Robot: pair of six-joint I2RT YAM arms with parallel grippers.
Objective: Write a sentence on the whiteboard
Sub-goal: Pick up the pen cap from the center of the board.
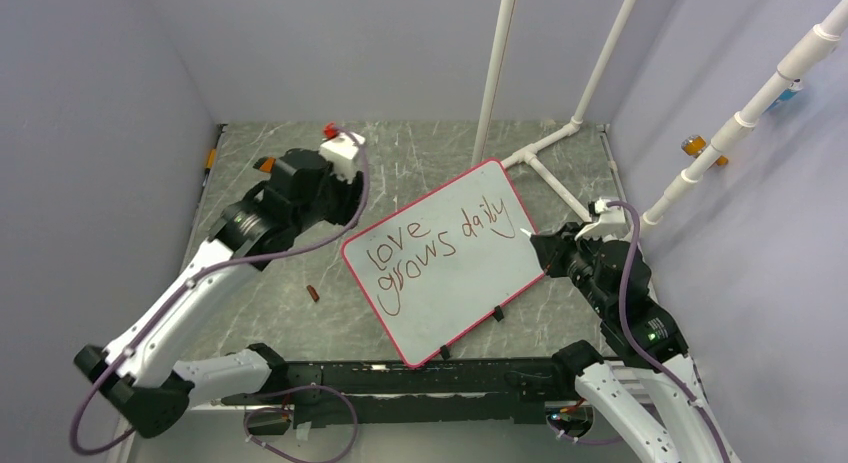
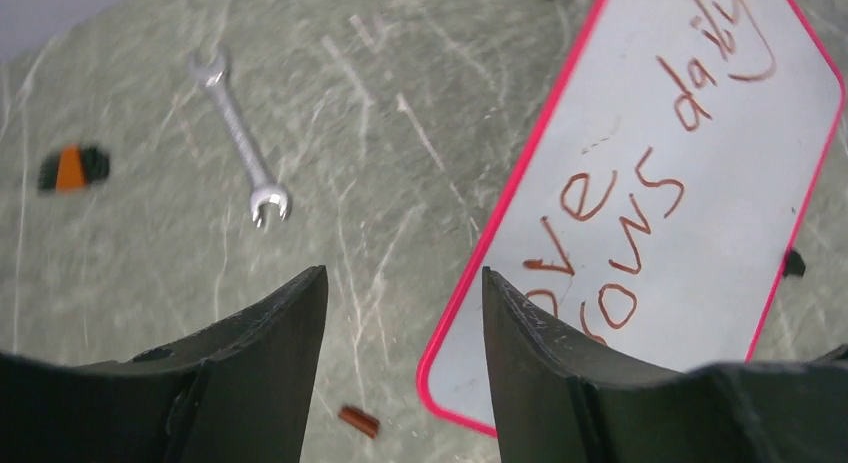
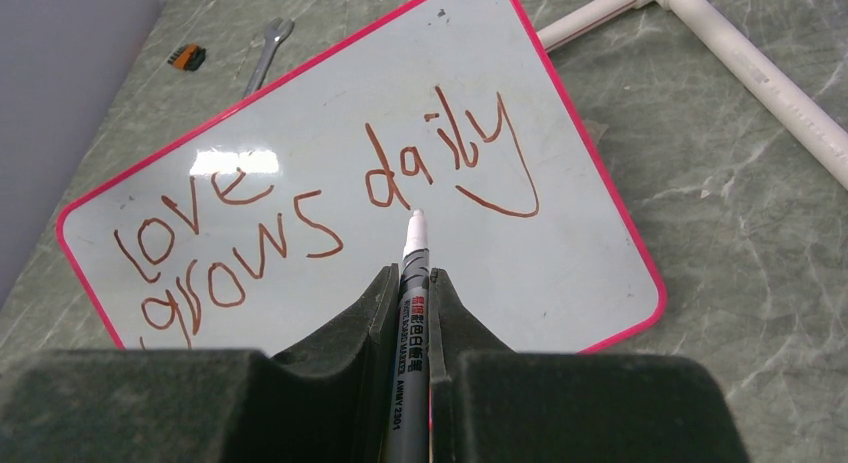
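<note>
The whiteboard (image 1: 455, 273) lies tilted on the marbled table, white with a pink frame (image 2: 510, 188) and two black clips on its near edge. On it the sentence (image 1: 430, 248) reads "love grows daily" in dark red cursive (image 3: 300, 213). My right gripper (image 3: 412, 275) is shut on a grey marker (image 3: 413, 313), its white tip raised just below the word "daily". In the top view this gripper (image 1: 538, 245) sits at the board's right edge. My left gripper (image 2: 405, 278) hangs open and empty above the board's left corner, in the top view (image 1: 345, 198) left of the board.
A small red marker cap (image 1: 313, 293) lies on the table left of the board (image 2: 358, 420). A silver wrench (image 2: 240, 138) and an orange-black piece (image 2: 72, 168) lie further back. White pipes (image 1: 545, 148) stand behind the board.
</note>
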